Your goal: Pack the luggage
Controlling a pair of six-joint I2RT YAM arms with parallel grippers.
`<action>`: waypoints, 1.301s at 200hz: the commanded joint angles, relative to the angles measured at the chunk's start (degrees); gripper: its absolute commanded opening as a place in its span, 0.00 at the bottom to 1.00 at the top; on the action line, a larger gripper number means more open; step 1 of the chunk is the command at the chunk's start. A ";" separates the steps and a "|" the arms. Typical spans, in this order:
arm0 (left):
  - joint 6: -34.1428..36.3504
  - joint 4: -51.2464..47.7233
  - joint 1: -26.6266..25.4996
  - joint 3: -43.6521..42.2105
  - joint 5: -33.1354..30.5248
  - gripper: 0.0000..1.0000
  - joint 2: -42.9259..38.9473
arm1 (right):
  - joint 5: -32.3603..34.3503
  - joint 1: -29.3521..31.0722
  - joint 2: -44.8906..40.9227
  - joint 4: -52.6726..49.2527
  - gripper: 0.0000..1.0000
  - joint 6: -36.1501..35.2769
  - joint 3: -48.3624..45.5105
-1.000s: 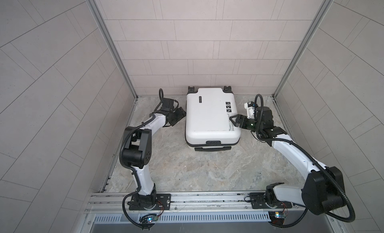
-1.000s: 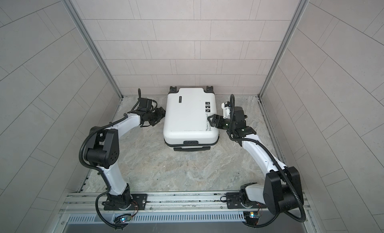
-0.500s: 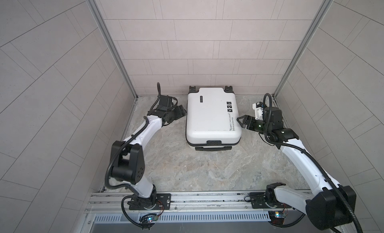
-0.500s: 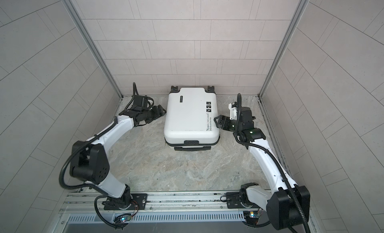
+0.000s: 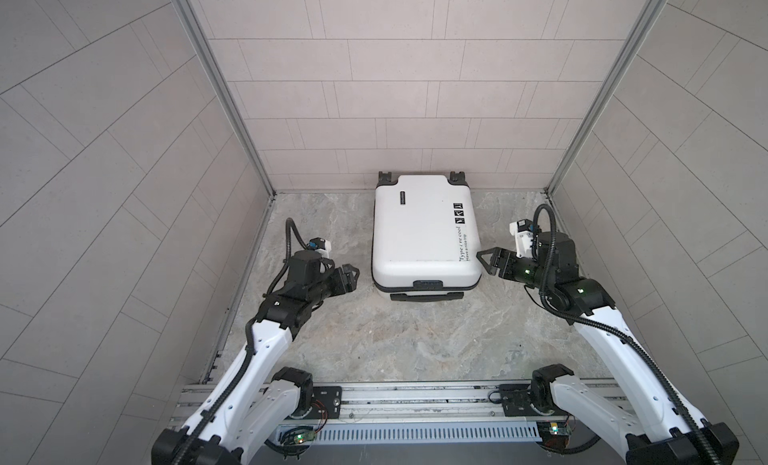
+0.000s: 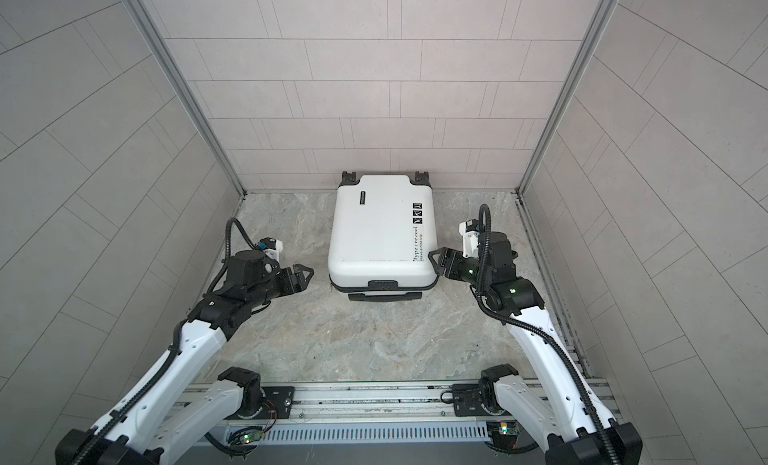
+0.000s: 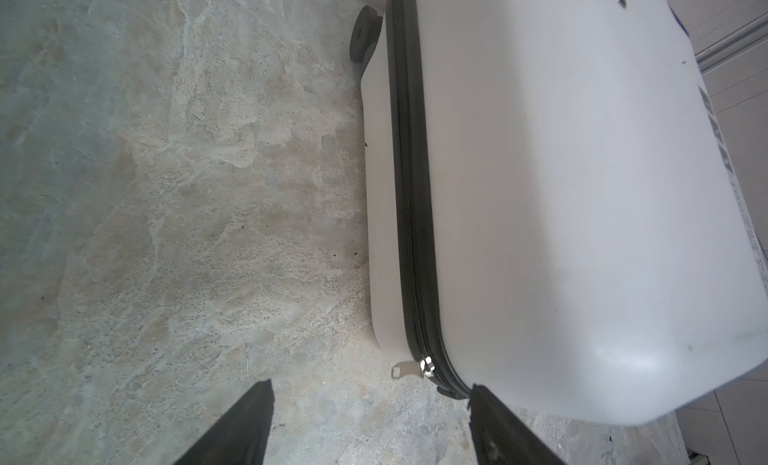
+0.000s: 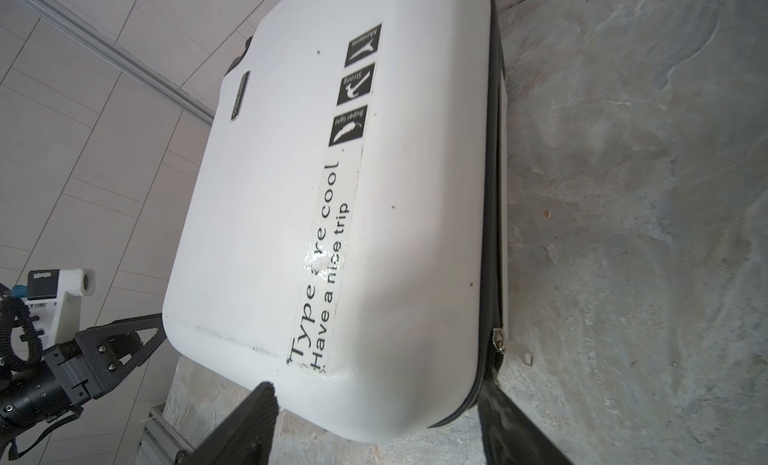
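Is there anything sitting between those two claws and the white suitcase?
Nothing visible. Only bare floor separates the left claw from the luggage, and the right claw sits beside its near corner. Both claws are open.

Both top views: stereo pair high above rail [image 5: 415,394] at 6 o'clock edge, tilted down toward 12 o'clock wall [image 5: 415,110]; distant, near-identical coverage of whole bench [image 5: 415,338] and luggage [image 5: 424,230]. Left wrist view: close, at luggage's 8 o'clock corner, facing 12 o'clock along zipper seam [image 7: 409,193], left claw [image 7: 370,386] in frame. Right wrist view: close, at 4 o'clock corner, facing 11 o'clock across luggage top past right claw [image 8: 374,386]; left claw also visible, shared with top views.
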 commanded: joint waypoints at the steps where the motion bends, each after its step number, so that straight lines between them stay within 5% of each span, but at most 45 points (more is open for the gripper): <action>1: -1.34 0.97 -1.12 -4.29 -1.49 0.79 -7.14 | 1.38 2.24 -1.78 -1.01 0.78 1.24 -1.82; 44: -4.77 3.56 -5.33 -9.99 -5.27 0.79 -13.42 | 5.01 11.22 -5.21 0.26 0.75 2.39 -4.78; 114: -6.00 9.35 -5.65 -9.04 -5.03 0.78 -7.40 | 6.87 25.61 -6.69 5.32 0.75 2.68 -7.13; 215: -5.85 18.90 -5.97 -16.98 -2.99 0.71 -10.18 | 13.86 23.39 -3.14 9.71 0.80 2.53 -9.77; 260: -3.07 24.10 -11.50 -22.59 -4.54 0.68 -13.15 | 11.76 19.24 0.58 12.67 0.80 2.58 -9.21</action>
